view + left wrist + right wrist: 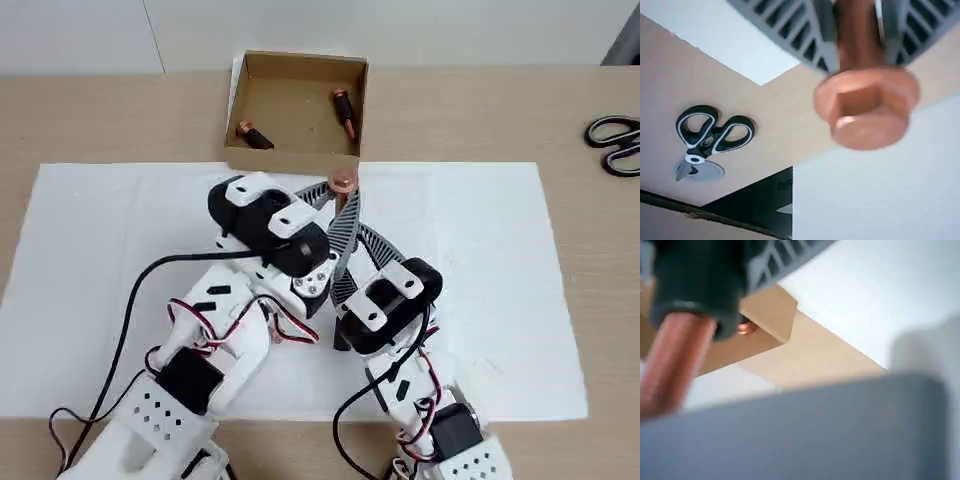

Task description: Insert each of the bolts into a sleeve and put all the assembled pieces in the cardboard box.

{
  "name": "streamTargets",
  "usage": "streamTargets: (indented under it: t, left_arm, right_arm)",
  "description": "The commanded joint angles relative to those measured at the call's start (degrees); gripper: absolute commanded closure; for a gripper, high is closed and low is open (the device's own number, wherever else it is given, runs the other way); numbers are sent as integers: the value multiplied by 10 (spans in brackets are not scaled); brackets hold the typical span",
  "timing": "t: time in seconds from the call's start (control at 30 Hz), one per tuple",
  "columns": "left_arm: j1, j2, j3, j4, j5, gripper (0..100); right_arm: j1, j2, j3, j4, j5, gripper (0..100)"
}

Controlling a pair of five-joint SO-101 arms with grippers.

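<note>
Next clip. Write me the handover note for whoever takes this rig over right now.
Left end effector: shut on a bolt, head sticking out.
Right end effector: shut on a black sleeve, with the bolt's shaft partly inside it. Both are held just in front of the cardboard box.
Done: two assembled pieces lie in the box.
Left: seat this bolt fully, then put the piece in the box.

Cardboard box (pixel 295 160) wall just beyond bolt (pixel 343 184); free room over white sheet (pixel 480 260) alongside.
</note>
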Motion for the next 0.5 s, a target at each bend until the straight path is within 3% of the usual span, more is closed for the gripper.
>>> streamTargets:
  t: [0.0, 0.27, 0.47]
  left_arm:
    - [-33, -6, -3, 40, -33, 992]
    - [-32, -47, -3, 88, -52, 992]
    - [-32, -94, -3, 200, -53, 930]
  right_arm:
    - [4, -12, -41, -14, 4, 995]
    - [5, -12, -39, -14, 4, 995]
    - [5, -12, -40, -14, 4, 995]
